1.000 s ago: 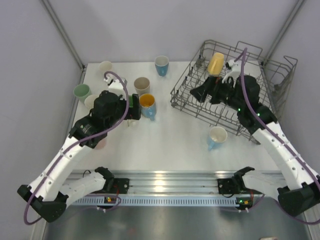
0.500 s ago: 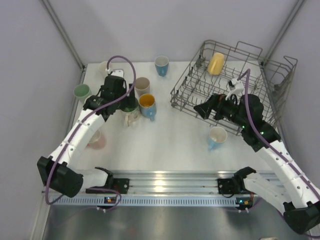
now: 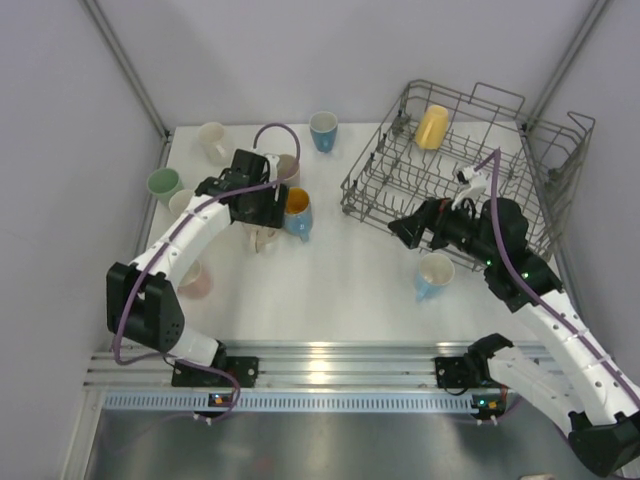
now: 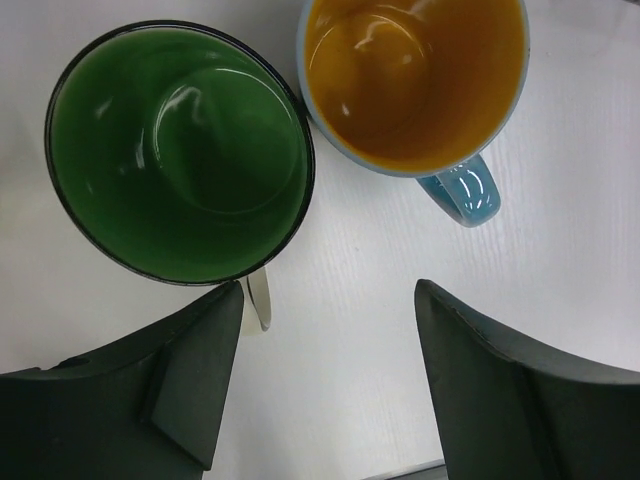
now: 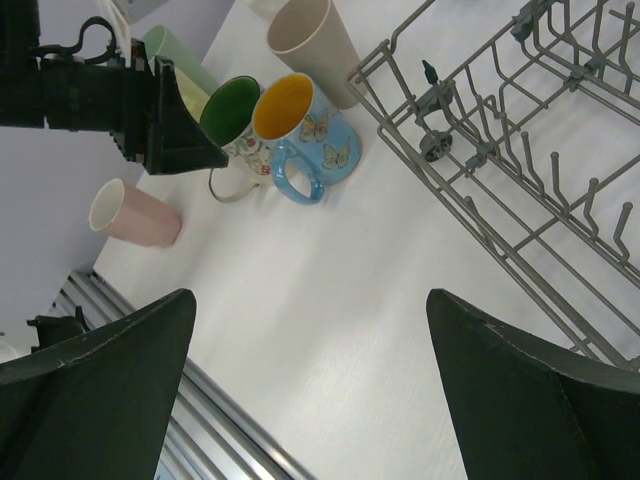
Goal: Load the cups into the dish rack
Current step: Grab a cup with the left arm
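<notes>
**Student:** Top view: where do the cups stand?

**Tutor:** Most stand on the smooth white table. At upper left are a cream mug, a mint cup, a beige tumbler and a blue tumbler. A pink cup is at lower left and a light blue mug right of centre. One yellow cup rests among the tines of the dish rack, a grey wire basket with looped sides, at upper right.

**Student:** And the tools?

**Tutor:** The left gripper hangs over the cluster, beside the orange-lined mug. The right gripper hangs at the rack's lower-left edge.

**Student:** Left wrist view?

**Tutor:** Two matte black fingers at the bottom stand apart, with bare table between them, clamping nothing. At upper left is the green-lined mug, round, glossy and dark-rimmed, its pale handle next to the lower-left finger. At upper right is the orange-lined mug, glossy, with a blue loop handle.

**Student:** Right wrist view?

**Tutor:** The fingers stand wide apart at the lower corners and hold nothing. Rack wires fill the upper right. At upper left the two glossy mugs stand just beside each other, the orange-lined one printed with butterflies.
</notes>
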`<state>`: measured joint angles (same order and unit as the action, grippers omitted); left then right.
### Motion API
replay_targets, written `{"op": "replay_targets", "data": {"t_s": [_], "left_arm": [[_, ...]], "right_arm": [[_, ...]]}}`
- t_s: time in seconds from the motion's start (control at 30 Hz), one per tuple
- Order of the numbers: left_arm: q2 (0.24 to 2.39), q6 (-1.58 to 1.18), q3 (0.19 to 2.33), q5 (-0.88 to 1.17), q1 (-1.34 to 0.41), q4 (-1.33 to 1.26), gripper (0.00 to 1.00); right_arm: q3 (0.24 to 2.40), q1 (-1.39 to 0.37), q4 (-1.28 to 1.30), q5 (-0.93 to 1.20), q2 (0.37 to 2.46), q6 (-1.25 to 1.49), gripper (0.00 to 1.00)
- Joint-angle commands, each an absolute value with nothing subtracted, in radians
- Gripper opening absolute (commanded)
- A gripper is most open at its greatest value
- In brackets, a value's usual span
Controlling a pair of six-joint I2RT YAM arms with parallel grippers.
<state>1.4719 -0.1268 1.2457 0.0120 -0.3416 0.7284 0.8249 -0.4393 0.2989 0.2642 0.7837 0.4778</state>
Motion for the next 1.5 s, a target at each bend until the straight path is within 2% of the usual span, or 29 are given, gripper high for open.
{"op": "replay_targets", "data": {"t_s": [0.0, 0.27, 0.87, 1.2, 1.3, 1.47], "left_arm": [[1.518, -0.087, 1.292, 0.034, -0.341, 0.733, 0.73], [1.638, -0.054, 1.332, -0.052, -0.341, 0.732, 0.66], [1.680, -0.063, 1.301, -0.107, -0.339, 0.733, 0.48], [1.710, -0.083, 1.301, -0.078, -0.330, 0.735, 0.46], [1.727, -0.087, 1.305, -0.055, -0.319, 0.733, 0.41], [1.741, -0.084, 1.310, -0.035, -0.316, 0.735, 0.40]], "right_arm": [[0.824, -0.445, 0.261, 0.279, 0.753, 0.463, 0.99], [0.827, -0.446, 0.294, 0.282, 0.721, 0.451, 0.99], [0.848, -0.445, 0.296, 0.285, 0.735, 0.462, 0.99], [0.839, -0.445, 0.293, 0.296, 0.716, 0.491, 0.99], [0.842, -0.445, 0.298, 0.301, 0.707, 0.495, 0.99], [0.841, -0.446, 0.304, 0.288, 0.690, 0.491, 0.99]]}}
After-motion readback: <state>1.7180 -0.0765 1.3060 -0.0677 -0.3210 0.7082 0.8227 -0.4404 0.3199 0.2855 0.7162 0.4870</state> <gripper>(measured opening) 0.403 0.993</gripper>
